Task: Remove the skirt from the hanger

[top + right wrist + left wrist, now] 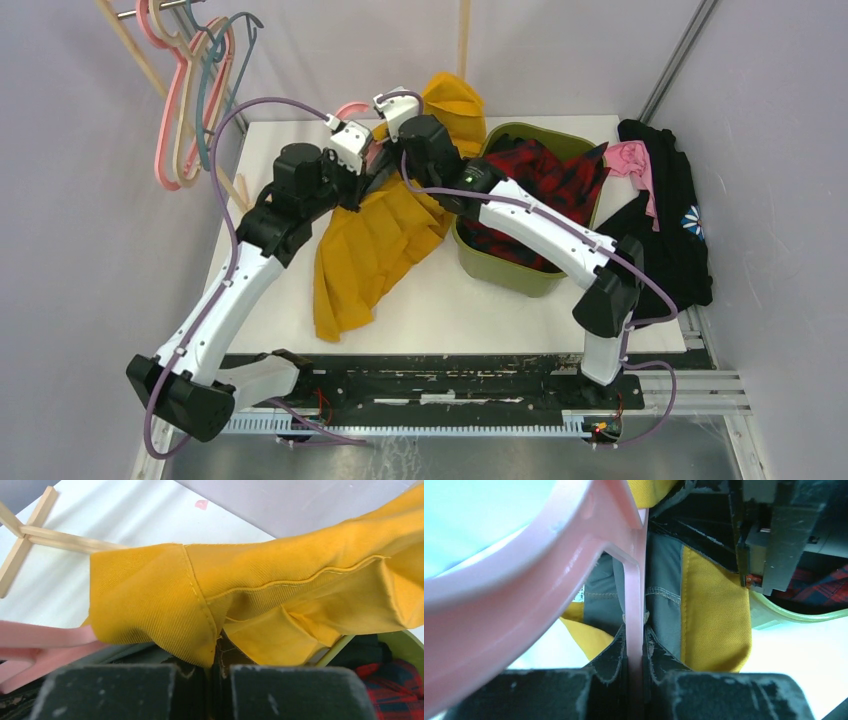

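Upper centre of overhead view: left gripper [635,652] clenched on pink plastic hanger [524,605]; right gripper [216,661] pinching waistband of mustard-yellow fabric skirt [370,250], which trails down white table [450,310]. Step: separating. Next, likely: draw waistband off, hanger held firm.

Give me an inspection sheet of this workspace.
Surface: white table, partly covered by cloth.
Job's things: yellow skirt spread on the table; pink hanger at its top end.
Clutter: green bin holding a red checked garment; black and pink clothes beside it.
Hands: left hand shut on the hanger; right hand shut on the skirt.
Cables: purple cables along both arms.
Surroundings: spare hangers on a rail, grey walls.
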`<action>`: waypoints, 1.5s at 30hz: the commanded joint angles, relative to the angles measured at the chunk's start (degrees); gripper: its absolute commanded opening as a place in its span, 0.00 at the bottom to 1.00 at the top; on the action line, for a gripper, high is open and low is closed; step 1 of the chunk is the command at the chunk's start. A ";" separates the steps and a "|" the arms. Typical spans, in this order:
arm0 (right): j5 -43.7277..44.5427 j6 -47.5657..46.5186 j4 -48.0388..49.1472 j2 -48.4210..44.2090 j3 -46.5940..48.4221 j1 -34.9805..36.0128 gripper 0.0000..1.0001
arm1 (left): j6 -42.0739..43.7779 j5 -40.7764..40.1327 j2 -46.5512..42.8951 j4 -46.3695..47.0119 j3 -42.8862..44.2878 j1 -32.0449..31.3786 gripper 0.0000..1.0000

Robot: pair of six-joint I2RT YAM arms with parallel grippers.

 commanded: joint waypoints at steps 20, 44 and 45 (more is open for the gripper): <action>17.43 -15.01 17.50 -1.95 9.38 -12.80 0.01 | 3.92 -7.12 -2.03 -3.64 -8.32 -0.49 0.03; -5.70 20.25 3.77 -7.08 -3.45 -9.40 0.01 | 1.71 -9.27 12.70 27.96 12.99 -0.33 0.03; -6.63 20.89 4.06 -7.48 -4.19 -9.13 0.01 | 0.93 -8.51 14.01 30.22 13.87 -0.37 0.03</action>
